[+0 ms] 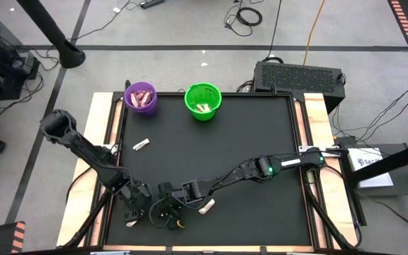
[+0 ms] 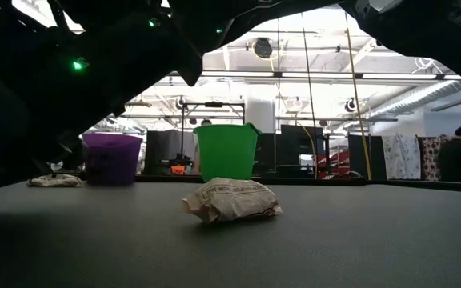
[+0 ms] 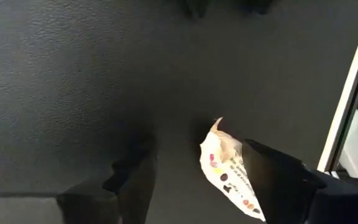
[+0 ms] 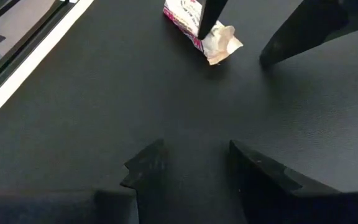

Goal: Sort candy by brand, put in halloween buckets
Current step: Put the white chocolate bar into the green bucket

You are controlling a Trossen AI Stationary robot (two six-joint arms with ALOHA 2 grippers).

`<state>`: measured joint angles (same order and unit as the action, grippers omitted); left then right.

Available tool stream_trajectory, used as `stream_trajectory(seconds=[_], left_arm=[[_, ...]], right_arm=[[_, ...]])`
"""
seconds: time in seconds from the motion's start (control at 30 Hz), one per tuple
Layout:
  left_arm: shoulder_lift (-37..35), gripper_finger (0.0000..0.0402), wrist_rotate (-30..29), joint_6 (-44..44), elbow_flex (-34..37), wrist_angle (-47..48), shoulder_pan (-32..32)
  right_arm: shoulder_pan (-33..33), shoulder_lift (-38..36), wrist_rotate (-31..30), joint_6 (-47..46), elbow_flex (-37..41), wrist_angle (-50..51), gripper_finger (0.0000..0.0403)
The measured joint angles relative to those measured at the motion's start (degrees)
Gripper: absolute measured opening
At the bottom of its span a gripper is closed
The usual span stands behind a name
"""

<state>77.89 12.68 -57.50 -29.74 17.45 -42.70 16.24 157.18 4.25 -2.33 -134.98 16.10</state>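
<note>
Candy lies in three loose pieces in front of the green bucket and in more pieces inside the two pails. Farthest from that bucket, at the near end of the table, the left gripper hangs low over the mat with its fingers spread. A printed bar in a white wrapper lies flat on the mat between them, touching the inner side of one finger (the other finger stands clear of it). The right gripper is just beside it and points toward the same bar. Its fingers are parted too, with only bare mat between them.

A crumpled cream bar lies almost straight in front of the green bucket, well apart from it and close by the right arm's wrist. Nothing touches it, and the low view shows it alone on the mat.

About halfway back toward the green bucket, off to its left-arm side, a small white bar lies by itself.

The green bucket holds pale pieces. Just beside it, on the left-arm side, the purple bucket holds pink-red wrappers, and both pails stand upright.
</note>
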Motion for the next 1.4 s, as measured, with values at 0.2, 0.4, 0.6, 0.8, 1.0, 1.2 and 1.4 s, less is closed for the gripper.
stream_trajectory(seconds=[0.2,0.4,0.6,0.8,1.0,1.2,1.4], left_arm=[[0.0,0.0184,0.5,4.1,0.1,0.0,0.0],[0.1,0.0031,1.7,8.1,0.2,-0.5,0.0],[0.1,0.0006,1.7,12.8,0.3,-0.1,0.3],[-1.4,0.0004,0.8,14.0,0.3,-0.8,1.8],[-3.3,0.0003,-0.6,16.5,0.3,-6.6,2.2],[-5.4,0.0002,-3.3,18.7,0.3,-11.3,2.3],[-5.9,0.0002,-7.4,21.1,0.3,-11.7,2.3]], right_arm=[[0.0,0.0,0.0,0.0,0.0,0.1,0.0171],[-0.1,0.0,0.0,0.0,0.0,0.1,0.0171],[-0.1,0.0,0.0,0.0,0.0,0.0,0.0171],[-0.2,0.0,0.0,0.0,0.0,-0.5,0.0171],[-0.2,0.0,-0.3,0.0,0.0,-1.4,0.0171],[0.3,0.0,-8.9,-0.7,0.0,-2.9,0.0171],[0.5,0.0,-8.7,-0.2,0.0,-5.2,0.0171]])
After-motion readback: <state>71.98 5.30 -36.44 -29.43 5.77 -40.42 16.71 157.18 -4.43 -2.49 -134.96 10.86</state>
